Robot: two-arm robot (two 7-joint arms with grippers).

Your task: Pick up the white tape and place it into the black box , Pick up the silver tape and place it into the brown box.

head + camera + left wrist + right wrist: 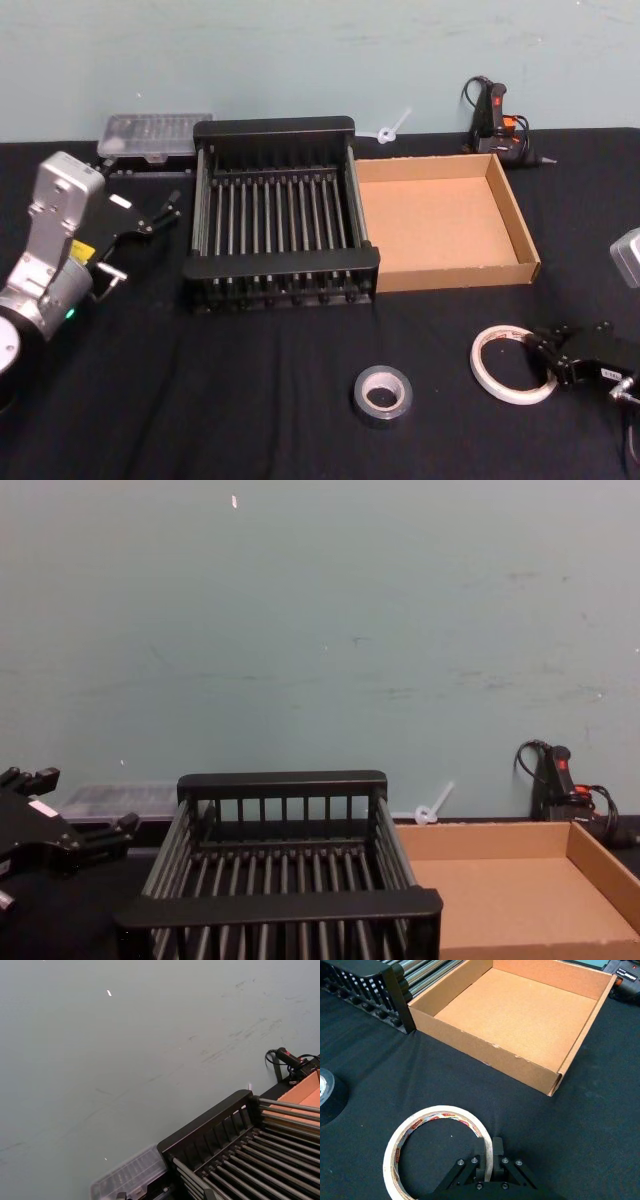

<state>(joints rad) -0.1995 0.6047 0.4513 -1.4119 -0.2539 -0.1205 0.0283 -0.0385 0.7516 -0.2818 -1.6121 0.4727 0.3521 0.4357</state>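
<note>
The white tape (pixel 478 365) lies flat on the black table at the front right, its red-printed core showing in the right wrist view (pixel 440 1110). My right gripper (pixel 540 350) is shut on the ring's near wall, one finger inside and one outside (pixel 489 1147). The silver tape (pixel 382 416) rests on the table left of the white ring, seen at the edge (pixel 327 1095). The black box (pixel 275 128) stands mid-table with nothing in it, and the brown box (pixel 455 275) adjoins its right side. My left gripper (pixel 165 208) hovers open left of the crate.
A clear plastic case (pixel 155 135) sits behind the crate at the back left. A black tool with red trim and a cable (pixel 495 120) stands behind the cardboard box by the wall. A small white plastic piece (pixel 392 128) lies between them.
</note>
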